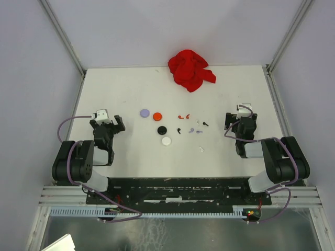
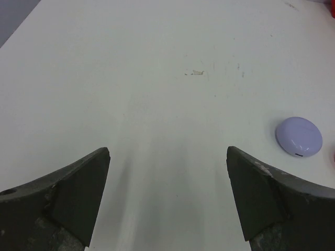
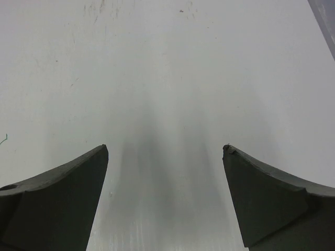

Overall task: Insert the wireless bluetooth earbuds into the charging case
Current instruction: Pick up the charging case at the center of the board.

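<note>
Several tiny stemmed earbuds lie loose mid-table in the top view: red ones (image 1: 182,116), black ones (image 1: 205,124), lilac ones (image 1: 194,129) and white ones (image 1: 201,149). Round closed charging cases lie to their left: lilac (image 1: 145,112), red (image 1: 157,116), black (image 1: 162,129) and white (image 1: 166,140). The lilac case also shows in the left wrist view (image 2: 299,136). My left gripper (image 1: 108,124) is open and empty at the left, apart from the cases. My right gripper (image 1: 241,119) is open and empty at the right, over bare table.
A crumpled red cloth (image 1: 190,69) lies at the back of the white table (image 1: 131,83). Grey walls and metal posts bound the table on three sides.
</note>
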